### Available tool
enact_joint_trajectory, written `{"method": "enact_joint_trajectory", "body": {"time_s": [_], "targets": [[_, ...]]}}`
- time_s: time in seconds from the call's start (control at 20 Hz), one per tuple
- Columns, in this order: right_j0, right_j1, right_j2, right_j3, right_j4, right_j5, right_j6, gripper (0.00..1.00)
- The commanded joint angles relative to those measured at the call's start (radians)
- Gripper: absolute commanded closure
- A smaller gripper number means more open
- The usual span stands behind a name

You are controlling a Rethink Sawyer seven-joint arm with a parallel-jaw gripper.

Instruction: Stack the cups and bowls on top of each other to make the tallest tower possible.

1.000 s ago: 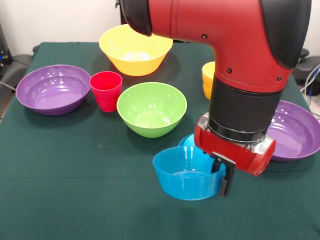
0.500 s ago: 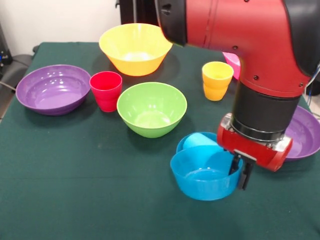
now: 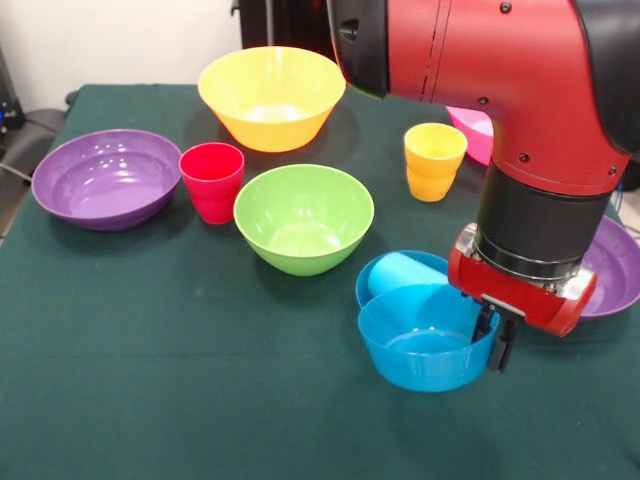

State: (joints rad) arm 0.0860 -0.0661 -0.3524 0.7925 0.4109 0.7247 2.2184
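A: Lower right of the frame, the gripper (image 3: 493, 338) is clamped on the rim of the small blue bowl (image 3: 425, 350), one finger inside, one outside, so the bowl hangs level.

B: Why there?

A: Just behind it sits a second blue bowl (image 3: 378, 278) with the blue cup (image 3: 400, 273) lying in it, likely the tower's base. Green bowl (image 3: 303, 217), red cup (image 3: 211, 180) and yellow cup (image 3: 433, 160) wait on the desk (image 3: 150, 380).
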Motion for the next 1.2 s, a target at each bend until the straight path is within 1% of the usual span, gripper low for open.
{"method": "enact_joint_trajectory", "body": {"time_s": [0.05,0.15,0.35,0.5,0.75,0.9,1.0,1.05,1.2], "targets": [[-0.009,0.000,0.081,0.152,-0.002,0.148,0.151,1.00],[-0.015,-0.011,0.088,0.166,-0.011,0.109,0.120,1.00],[-0.029,-0.007,0.081,0.146,-0.020,0.147,0.098,1.00],[-0.041,-0.003,0.095,0.131,-0.021,0.122,0.074,1.00],[-0.054,-0.006,0.102,0.089,-0.008,0.185,0.076,1.00],[-0.060,-0.013,0.119,0.083,0.003,0.188,0.074,1.00],[-0.058,-0.031,0.131,0.103,0.010,0.170,0.072,1.00],[-0.046,-0.058,0.139,0.147,0.013,0.151,0.075,1.00],[-0.033,-0.078,0.153,0.186,0.027,0.119,0.098,1.00]]}}
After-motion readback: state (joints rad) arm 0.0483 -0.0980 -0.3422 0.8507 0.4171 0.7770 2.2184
